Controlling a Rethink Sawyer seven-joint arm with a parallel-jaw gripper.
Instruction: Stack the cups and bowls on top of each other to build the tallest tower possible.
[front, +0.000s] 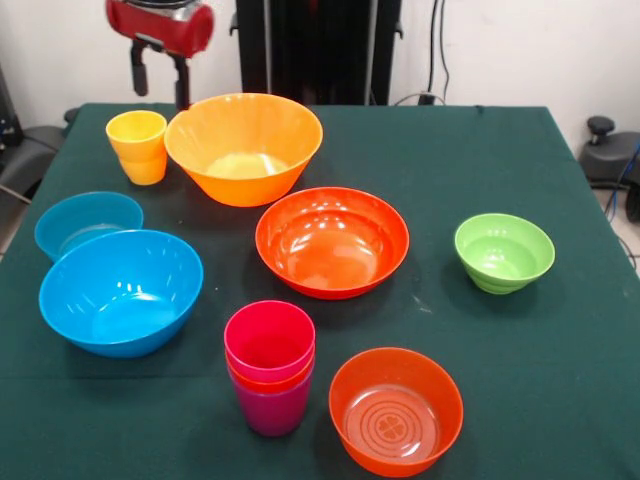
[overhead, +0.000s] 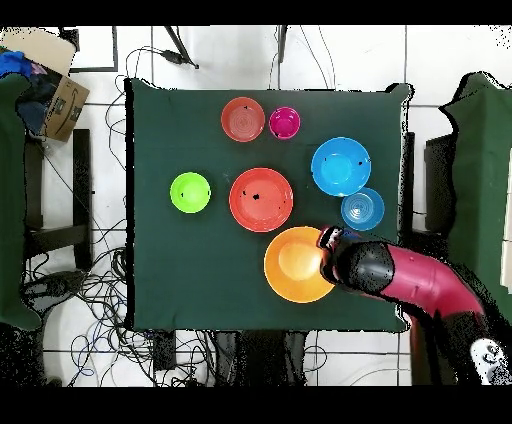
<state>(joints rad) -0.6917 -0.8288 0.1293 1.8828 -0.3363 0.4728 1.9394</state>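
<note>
Glossy crimson-topped tower (front: 270, 368), purple base, orange rim between; yellow cup (front: 138, 146) apart.

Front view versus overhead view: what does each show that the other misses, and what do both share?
Only the front view shows the yellow cup standing alone, and the tower as nested cups, crimson over orange over purple. It also shows the gripper open above the yellow cup. Only the overhead view shows the arm covering that spot, and a cardboard box beside the table. Both show six bowls, including the green bowl.
</note>
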